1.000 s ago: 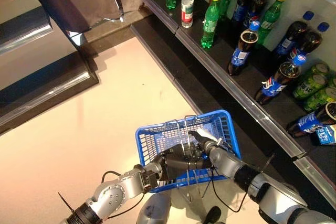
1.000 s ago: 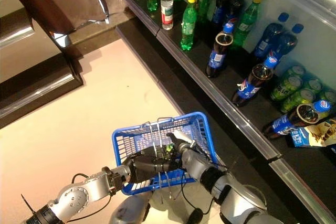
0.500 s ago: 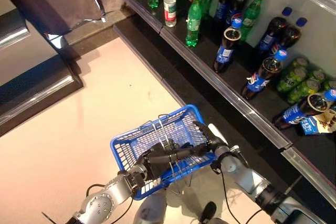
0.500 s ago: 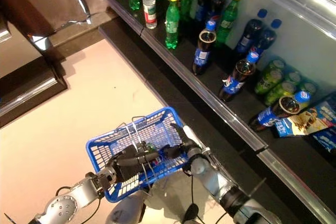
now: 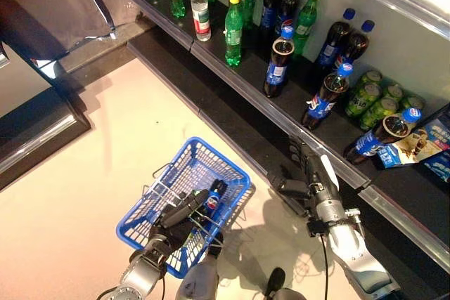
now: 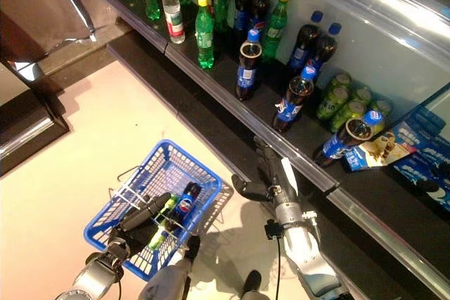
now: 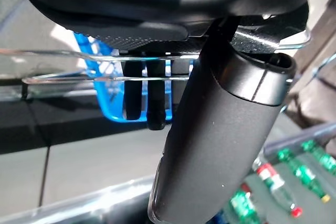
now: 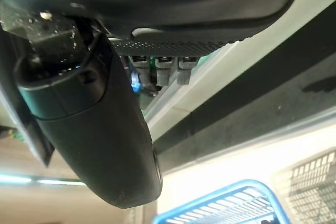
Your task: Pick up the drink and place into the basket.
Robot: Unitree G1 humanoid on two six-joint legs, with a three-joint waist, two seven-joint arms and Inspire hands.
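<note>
A dark cola bottle with a blue label (image 5: 213, 198) lies inside the blue wire basket (image 5: 221, 163), beside a green bottle (image 6: 160, 226). My left hand (image 5: 174, 217) is shut on the basket's wire handles; in the left wrist view its fingers (image 7: 139, 98) curl round the wires. My right hand (image 5: 307, 173) hovers to the right of the basket, close to the shelf's front edge. It is open and empty, and its fingers (image 8: 157, 69) look straight in the right wrist view.
A low dark shelf (image 5: 239, 68) runs from the top centre to the lower right. On it stand green bottles (image 5: 233, 22), cola bottles (image 5: 278, 61) and a clear water bottle (image 5: 200, 8), with green cans (image 5: 376, 103) and snack packs (image 5: 425, 142) further right. Pale floor (image 5: 105, 145) lies left.
My right hand has come out of the basket and moved right toward the shelf, open. The cola bottle now lies in the basket. The camera has shifted.
</note>
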